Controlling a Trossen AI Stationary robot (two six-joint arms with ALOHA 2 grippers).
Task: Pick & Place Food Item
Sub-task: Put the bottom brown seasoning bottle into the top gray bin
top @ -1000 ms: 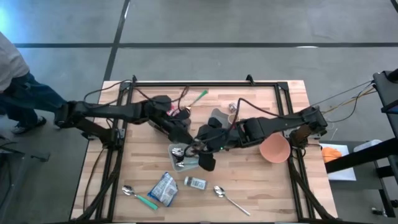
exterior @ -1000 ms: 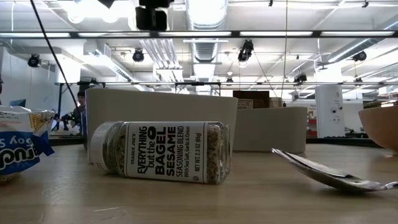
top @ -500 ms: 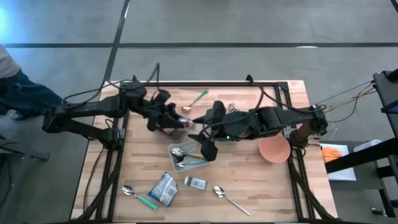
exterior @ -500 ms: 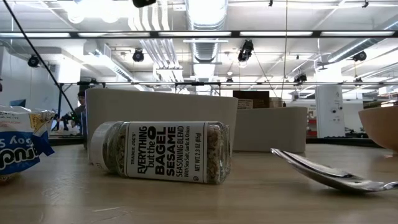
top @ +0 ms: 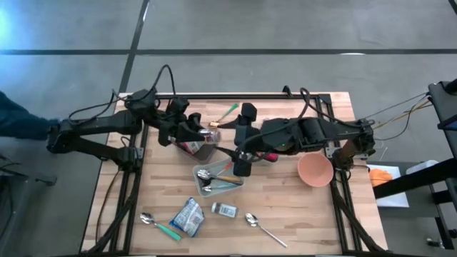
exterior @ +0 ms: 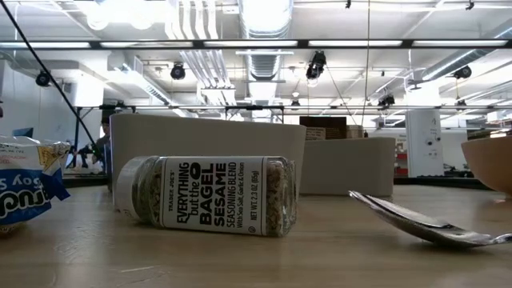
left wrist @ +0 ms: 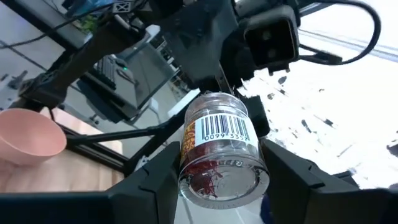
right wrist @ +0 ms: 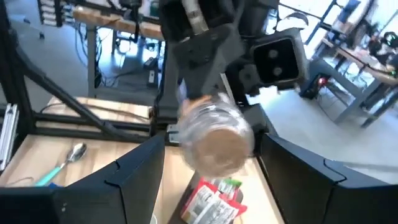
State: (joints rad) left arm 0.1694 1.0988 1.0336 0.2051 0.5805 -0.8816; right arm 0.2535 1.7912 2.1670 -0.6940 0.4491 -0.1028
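A: High view?
B: Jar (top: 203,141) of red food, aloft over mid-table (top: 321,207), between both arms.
A: Left wrist view?
B: Left gripper (left wrist: 221,165) clamped on jar's sides.
A: Right wrist view?
B: Right gripper (right wrist: 214,162) spread wide around jar's far end, apparently not touching.
A: Low view?
B: Neither gripper visible.

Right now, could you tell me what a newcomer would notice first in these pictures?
Both arms meet above the table's middle: the left gripper is shut on a clear jar, and the right gripper faces it with its fingers open around the jar's other end. Nearer the front edge, a seasoning bottle lies on its side beside a spoon.
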